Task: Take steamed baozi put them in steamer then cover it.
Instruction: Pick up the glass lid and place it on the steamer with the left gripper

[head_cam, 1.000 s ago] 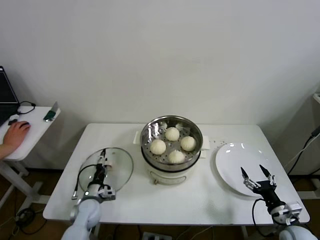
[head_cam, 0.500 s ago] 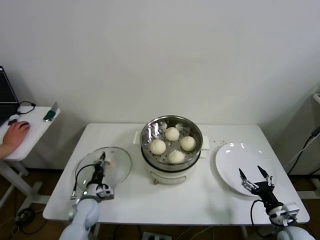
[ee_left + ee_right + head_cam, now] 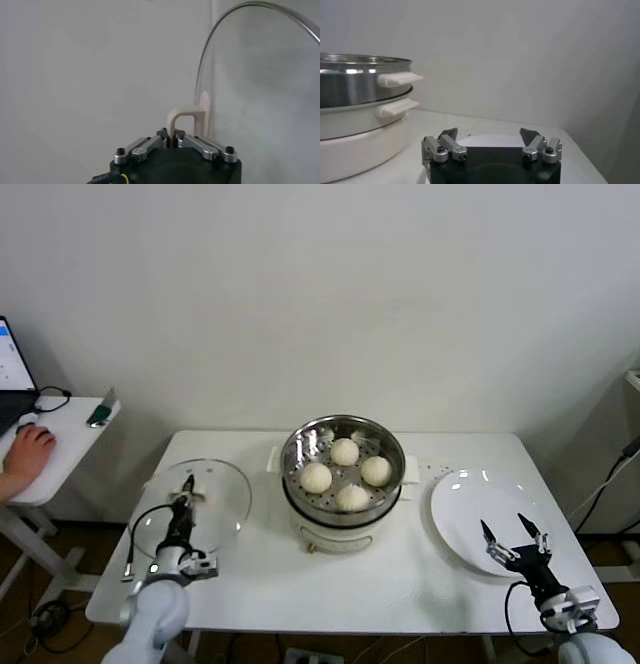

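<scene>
The cover (image 3: pixel 196 504) is gripped by its handle (image 3: pixel 186 118) in the closed left hand (image 3: pixel 186 506), left of the steamer (image 3: pixel 343 476). The right hand (image 3: pixel 515 535) is held wide open, empty, over the plate (image 3: pixel 480 519).

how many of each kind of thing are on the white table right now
buns: 4, all in the steamer
steamer: 1
glass lid: 1, held by its handle in the shut left gripper, lid at
white plate: 1, with the open right gripper over it
total: 7
</scene>
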You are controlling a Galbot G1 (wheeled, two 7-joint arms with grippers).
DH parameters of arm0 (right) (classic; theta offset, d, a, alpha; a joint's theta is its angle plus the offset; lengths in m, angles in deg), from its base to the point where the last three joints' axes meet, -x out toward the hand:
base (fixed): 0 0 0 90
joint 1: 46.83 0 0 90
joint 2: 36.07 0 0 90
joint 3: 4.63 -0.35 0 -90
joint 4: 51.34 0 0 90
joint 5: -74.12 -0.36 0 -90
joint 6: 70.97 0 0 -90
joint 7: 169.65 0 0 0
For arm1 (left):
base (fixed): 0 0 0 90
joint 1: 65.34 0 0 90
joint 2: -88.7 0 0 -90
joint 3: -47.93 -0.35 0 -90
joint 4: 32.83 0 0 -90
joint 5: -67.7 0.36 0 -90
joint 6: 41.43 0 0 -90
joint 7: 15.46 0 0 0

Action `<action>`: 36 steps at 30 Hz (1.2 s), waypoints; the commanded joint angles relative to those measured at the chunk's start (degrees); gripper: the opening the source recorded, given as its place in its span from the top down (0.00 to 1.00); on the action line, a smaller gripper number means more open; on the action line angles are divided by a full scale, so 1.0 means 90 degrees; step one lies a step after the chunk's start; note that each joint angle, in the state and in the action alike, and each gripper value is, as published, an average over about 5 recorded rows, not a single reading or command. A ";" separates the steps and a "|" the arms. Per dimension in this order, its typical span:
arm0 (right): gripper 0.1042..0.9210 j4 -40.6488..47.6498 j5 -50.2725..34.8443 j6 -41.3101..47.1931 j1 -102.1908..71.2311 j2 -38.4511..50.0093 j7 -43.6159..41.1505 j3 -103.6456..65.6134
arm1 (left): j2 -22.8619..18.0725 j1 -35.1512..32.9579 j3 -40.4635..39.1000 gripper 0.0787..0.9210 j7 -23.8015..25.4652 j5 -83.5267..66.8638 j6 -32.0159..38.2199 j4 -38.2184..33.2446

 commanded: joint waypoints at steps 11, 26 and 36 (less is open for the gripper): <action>0.12 0.0413 0.0226 0.0064 0.0660 0.0337 0.0062 0.0407 | 0.1878 0.0255 -0.1471 0.91 0.1128 -0.0567 -0.2654 -0.3161; 0.12 0.0571 0.0424 -0.0033 0.0804 0.0253 0.0032 0.0419 | 0.0154 0.2952 -0.4564 0.91 0.2898 0.0568 -0.3380 -0.1910; 0.12 0.0613 0.0474 -0.0096 0.0743 0.0208 0.0011 0.0214 | -0.1623 0.3108 -0.4658 0.91 0.2560 0.1108 -0.3380 -0.0493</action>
